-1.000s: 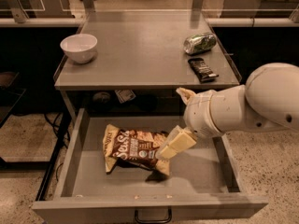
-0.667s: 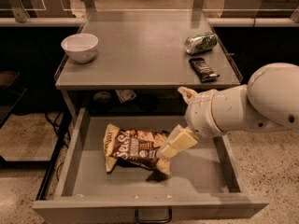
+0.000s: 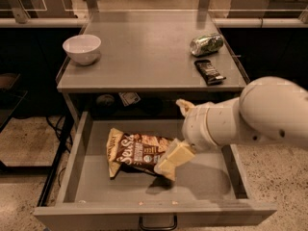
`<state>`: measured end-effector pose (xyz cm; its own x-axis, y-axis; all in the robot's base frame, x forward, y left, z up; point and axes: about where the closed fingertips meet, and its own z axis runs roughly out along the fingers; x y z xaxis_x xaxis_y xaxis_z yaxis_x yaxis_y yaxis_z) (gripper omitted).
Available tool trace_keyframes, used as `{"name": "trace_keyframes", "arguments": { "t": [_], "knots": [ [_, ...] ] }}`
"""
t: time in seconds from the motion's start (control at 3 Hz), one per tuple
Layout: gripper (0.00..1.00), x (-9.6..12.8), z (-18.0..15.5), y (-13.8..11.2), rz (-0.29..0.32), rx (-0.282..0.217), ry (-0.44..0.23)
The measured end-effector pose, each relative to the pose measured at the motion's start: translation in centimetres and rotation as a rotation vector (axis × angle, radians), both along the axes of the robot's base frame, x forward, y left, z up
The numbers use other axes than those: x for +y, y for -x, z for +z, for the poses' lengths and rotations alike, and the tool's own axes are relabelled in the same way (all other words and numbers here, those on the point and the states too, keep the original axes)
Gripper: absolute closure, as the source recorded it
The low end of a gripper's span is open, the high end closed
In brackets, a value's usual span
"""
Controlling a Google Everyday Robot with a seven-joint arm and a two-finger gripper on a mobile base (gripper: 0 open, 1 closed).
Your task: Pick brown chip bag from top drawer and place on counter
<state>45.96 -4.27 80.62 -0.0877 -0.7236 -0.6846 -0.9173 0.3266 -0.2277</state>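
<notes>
The brown chip bag (image 3: 134,153) lies flat in the open top drawer (image 3: 76,170), left of its middle, with its white script lettering facing up. My gripper (image 3: 171,161) reaches down from the right into the drawer and hovers over the bag's right end, covering that end. The bulky cream arm (image 3: 250,117) hangs over the drawer's right half. The grey counter (image 3: 144,52) lies above and behind the drawer. The drawer's dark pull handle (image 3: 158,223) shows at the bottom edge.
On the counter stand a white bowl (image 3: 82,48) at the left, a green can (image 3: 206,44) on its side at the right, and a small black candy wrapper (image 3: 210,71) in front of the can. Dark desks flank the cabinet.
</notes>
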Motion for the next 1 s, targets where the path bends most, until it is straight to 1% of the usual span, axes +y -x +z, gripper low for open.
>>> {"name": "trace_keyframes", "arguments": {
  "t": [0.33, 0.67, 1.0],
  "knots": [
    [0.0, 2.4, -5.2, 1.5, 0.021, 0.072, 0.014],
    [0.0, 4.9, -10.3, 1.5, 0.038, 0.117, 0.016],
    [0.0, 7.4, -12.9, -0.6, 0.053, 0.11, 0.015]
  ]
}}
